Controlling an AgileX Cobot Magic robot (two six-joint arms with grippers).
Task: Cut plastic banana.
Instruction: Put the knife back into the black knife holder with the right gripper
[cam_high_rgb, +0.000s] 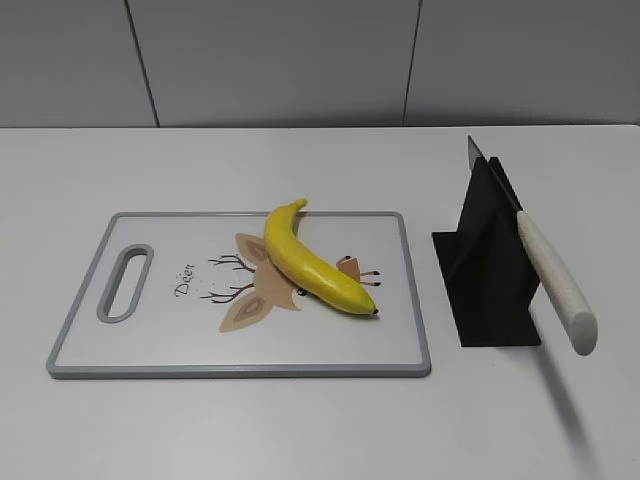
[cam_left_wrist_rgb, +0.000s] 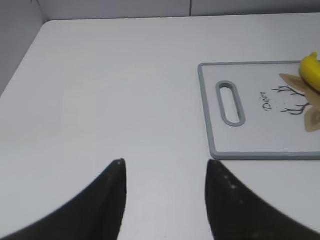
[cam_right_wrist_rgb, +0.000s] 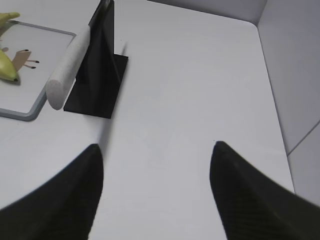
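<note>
The plastic banana (cam_high_rgb: 310, 262) is glossy yellow and lies diagonally on the white cutting board (cam_high_rgb: 150, 340) with a grey rim. Its stem points to the back, its dark tip to the front right. Part of it shows in the left wrist view (cam_left_wrist_rgb: 311, 71) and in the right wrist view (cam_right_wrist_rgb: 7, 65). A knife with a white handle (cam_high_rgb: 556, 280) rests slanted in a black stand (cam_high_rgb: 487, 270), right of the board. My left gripper (cam_left_wrist_rgb: 165, 162) is open and empty over bare table, left of the board. My right gripper (cam_right_wrist_rgb: 156, 146) is open and empty, right of the stand. Neither gripper shows in the exterior view.
The board has a handle slot (cam_high_rgb: 125, 282) at its left end and a deer drawing in the middle. Grey wall panels stand behind the table. A wall (cam_right_wrist_rgb: 295, 60) runs along the table's right side.
</note>
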